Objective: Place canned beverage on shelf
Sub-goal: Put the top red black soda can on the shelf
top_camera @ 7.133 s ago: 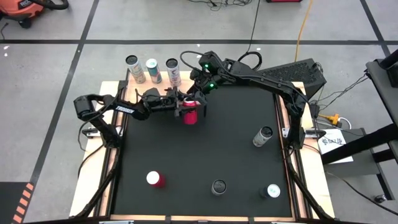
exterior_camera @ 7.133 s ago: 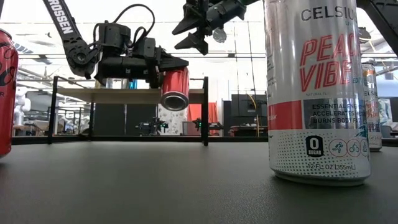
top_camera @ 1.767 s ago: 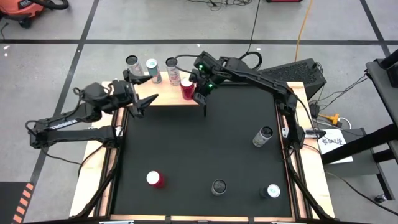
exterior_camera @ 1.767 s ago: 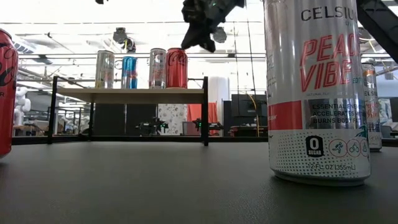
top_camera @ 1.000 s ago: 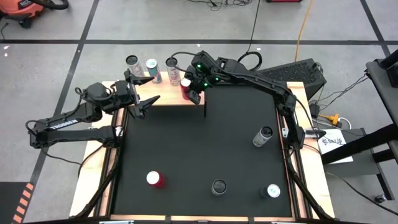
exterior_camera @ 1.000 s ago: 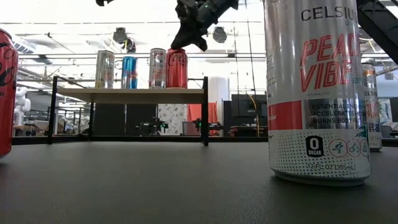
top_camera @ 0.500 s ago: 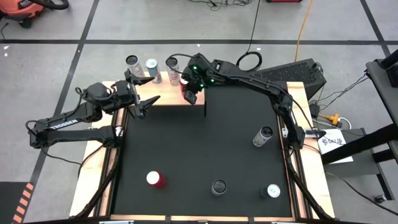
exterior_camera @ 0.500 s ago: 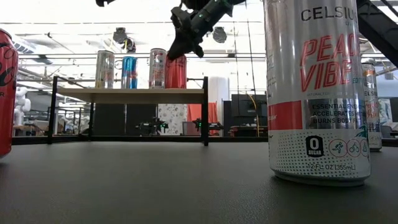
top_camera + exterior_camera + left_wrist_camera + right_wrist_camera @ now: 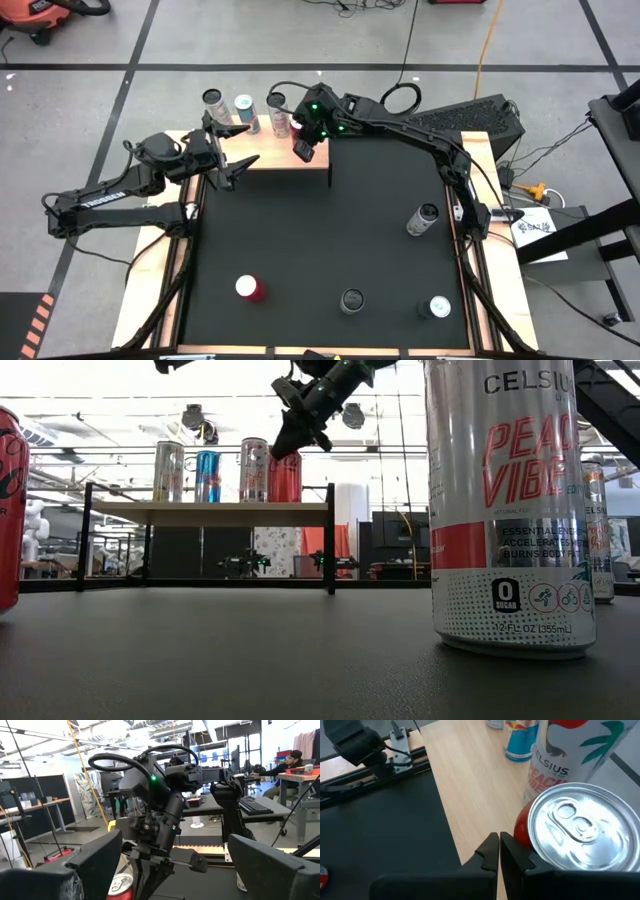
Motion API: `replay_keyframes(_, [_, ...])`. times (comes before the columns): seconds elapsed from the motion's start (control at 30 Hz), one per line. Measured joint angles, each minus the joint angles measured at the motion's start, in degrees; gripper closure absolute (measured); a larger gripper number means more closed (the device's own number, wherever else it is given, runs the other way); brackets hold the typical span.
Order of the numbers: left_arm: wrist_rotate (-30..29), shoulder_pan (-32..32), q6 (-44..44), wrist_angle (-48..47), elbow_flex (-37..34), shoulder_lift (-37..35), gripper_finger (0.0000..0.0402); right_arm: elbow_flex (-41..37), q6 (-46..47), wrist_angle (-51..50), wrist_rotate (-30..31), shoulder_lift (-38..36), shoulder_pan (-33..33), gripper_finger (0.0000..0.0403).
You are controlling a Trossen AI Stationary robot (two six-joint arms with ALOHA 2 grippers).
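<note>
Moving in from the shelf's [image 9: 270, 152] right end, the right gripper [image 9: 498, 851], fingers pressed together, now leans against the red can [image 9: 285, 476] standing fourth on the shelf, seemingly nudging it toward its neighbours. Beside the shelf's left end, the left gripper [image 9: 236, 160] waits, jaws spread, empty.

The high view looks straight down on the whole black worktop [image 9: 330, 240] from well above. The low view sits at worktop level, looking level across to the pale wooden shelf on thin black legs [image 9: 208, 512], with a tall silver-and-red can [image 9: 505, 505] very near the lens. The right wrist view looks down, close over a red can's silver top [image 9: 580, 827] on that shelf. The left wrist view faces the other arm and the room beyond.
</note>
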Motion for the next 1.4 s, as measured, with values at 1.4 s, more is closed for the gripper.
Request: replay_keyframes(1.4, [0.0, 0.0, 0.0, 0.0, 0.0, 0.0, 0.0035, 0.5, -9.0, 5.5, -0.5, -0.7, -3.3, 0.0403])
